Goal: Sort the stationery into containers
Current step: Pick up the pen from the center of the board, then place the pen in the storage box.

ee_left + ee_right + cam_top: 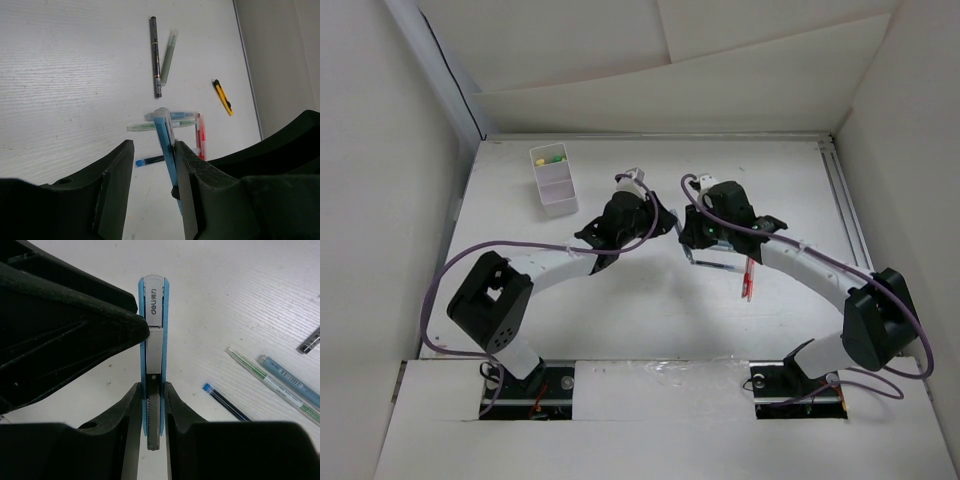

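My right gripper [152, 387] is shut on a blue utility knife [153, 315] and holds it above the table. My left gripper [152, 146] is open around the other end of the same knife [164, 137], which rests against its right finger [186, 165]. The two grippers meet mid-table in the top view, left [663, 216] and right [688, 236]. On the table below lie a black pen [155, 50], a grey-green pen [169, 55], a light blue pen [175, 116], a clear green pen [147, 127], red pens [201, 137] and a blue refill [150, 161].
The white three-compartment box [553, 182] stands at the far left, with yellow and green pieces [552, 158] in its far compartment. A yellow utility knife [223, 96] lies near the right wall. Red pens [748, 278] lie under the right arm. White walls enclose the table.
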{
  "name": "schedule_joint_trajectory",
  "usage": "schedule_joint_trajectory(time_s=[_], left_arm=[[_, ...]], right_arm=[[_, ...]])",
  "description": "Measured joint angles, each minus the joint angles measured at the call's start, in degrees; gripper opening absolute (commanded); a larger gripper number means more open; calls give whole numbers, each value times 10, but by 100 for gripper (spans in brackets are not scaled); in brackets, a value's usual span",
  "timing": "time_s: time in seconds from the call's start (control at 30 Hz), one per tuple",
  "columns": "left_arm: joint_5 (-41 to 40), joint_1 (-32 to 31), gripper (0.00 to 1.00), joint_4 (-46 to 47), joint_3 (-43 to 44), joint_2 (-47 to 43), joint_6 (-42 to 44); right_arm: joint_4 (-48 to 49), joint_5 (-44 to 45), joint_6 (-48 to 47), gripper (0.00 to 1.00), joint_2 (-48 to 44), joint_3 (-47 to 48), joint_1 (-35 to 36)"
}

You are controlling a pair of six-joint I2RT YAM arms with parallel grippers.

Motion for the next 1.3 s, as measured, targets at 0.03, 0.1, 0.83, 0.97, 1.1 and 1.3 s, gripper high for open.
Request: schedule_joint_trajectory(time_s=[0.03, 0.1, 0.83, 0.97, 1.1, 1.3], left_arm=[[3, 0, 35, 1, 0, 2, 0], [8, 0, 35, 3, 0, 4, 0], [32, 2, 0, 37, 7, 19, -27], [25, 1, 0, 28, 13, 19, -28], [-3, 6, 0, 5, 18, 10, -16], [-70, 73, 0, -41, 22, -31, 0]], right_arm=[[2, 1, 0, 0, 0, -2, 0], [2, 0, 0, 0, 0, -5, -2], [27, -42, 3, 0, -21, -32, -2], [31, -43, 3, 29, -22, -32, -4], [36, -48, 2, 51, -24, -32, -5], [38, -47, 0, 56, -62, -32, -16]])
